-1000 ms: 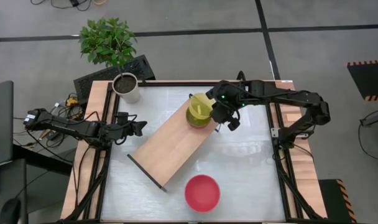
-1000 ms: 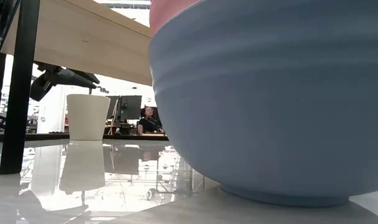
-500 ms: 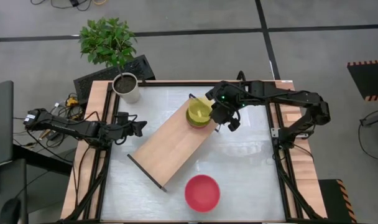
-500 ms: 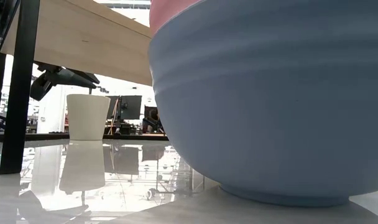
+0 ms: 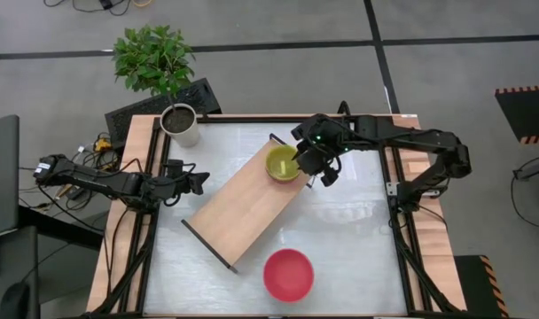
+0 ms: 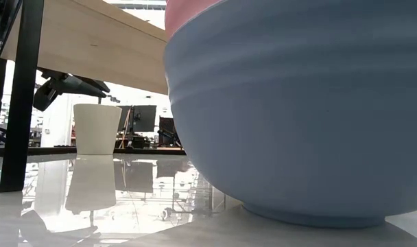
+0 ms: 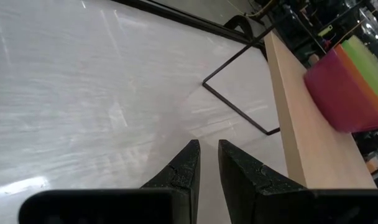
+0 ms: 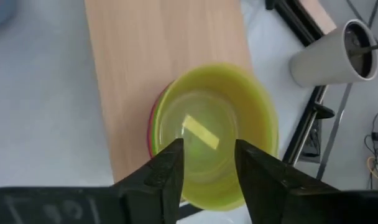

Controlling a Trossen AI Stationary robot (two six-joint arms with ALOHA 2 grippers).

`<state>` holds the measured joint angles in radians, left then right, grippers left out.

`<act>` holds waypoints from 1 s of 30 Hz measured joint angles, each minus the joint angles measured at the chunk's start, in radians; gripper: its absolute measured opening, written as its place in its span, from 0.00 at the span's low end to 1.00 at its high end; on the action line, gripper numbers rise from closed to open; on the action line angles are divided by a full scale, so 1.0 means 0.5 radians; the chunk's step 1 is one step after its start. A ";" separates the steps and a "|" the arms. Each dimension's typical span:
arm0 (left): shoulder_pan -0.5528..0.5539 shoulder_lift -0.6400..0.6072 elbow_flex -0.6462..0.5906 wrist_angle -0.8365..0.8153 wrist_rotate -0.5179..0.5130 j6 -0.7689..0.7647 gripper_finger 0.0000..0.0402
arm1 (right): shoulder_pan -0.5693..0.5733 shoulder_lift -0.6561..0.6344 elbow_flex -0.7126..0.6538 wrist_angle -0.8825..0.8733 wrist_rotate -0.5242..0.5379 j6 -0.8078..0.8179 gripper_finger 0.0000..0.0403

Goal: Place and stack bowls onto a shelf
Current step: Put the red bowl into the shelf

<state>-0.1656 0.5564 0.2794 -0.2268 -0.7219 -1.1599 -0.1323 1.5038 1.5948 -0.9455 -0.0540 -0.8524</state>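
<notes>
High view: yellow-green bowl (image 5: 281, 163) nested on the shelf (image 5: 243, 202).
Right gripper (image 5: 307, 165) hovers beside it, fingers parted, holding nothing; left gripper (image 5: 199, 181) waits nearly closed (empty) at the table's (image 5: 358, 257) left edge.

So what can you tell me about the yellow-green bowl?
The yellow-green bowl is round, plain and looks like shiny plastic, with a pale strip lying inside. It sits upright, mouth up, nested on other bowls whose red rim peeks out beneath it, near one end of the wooden shelf. The right claw is open just beside and above it, its fingers not squeezing the rim.
</notes>
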 joint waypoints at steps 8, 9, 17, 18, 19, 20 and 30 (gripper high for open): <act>0.000 0.000 0.000 0.000 0.011 -0.006 0.11 | 0.187 -0.088 0.000 -0.127 -0.195 0.826 0.36; 0.000 0.000 0.000 0.000 0.013 0.000 0.11 | 0.208 -0.091 0.001 -0.154 -0.209 1.019 0.36; 0.000 0.000 0.000 0.020 0.129 0.127 0.11 | 0.481 -0.051 0.000 -0.239 -0.203 2.134 0.37; 0.000 0.000 0.000 0.020 0.157 0.156 0.11 | 0.528 -0.045 -0.002 -0.239 -0.159 2.206 0.37; 0.000 0.000 0.000 0.019 0.187 0.187 0.11 | 0.576 -0.031 -0.005 -0.232 -0.109 2.273 0.37; 0.000 0.000 0.000 0.018 0.216 0.218 0.11 | 0.618 -0.008 -0.004 -0.207 -0.052 2.347 0.37; 0.000 -0.004 0.000 -0.019 0.340 0.403 0.11 | 0.995 0.261 -0.004 -0.029 0.243 3.030 0.37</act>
<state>-0.1658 0.5545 0.2794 -0.2363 -0.5520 -0.9586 0.3654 1.6342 1.5928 -0.9601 0.0674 0.6625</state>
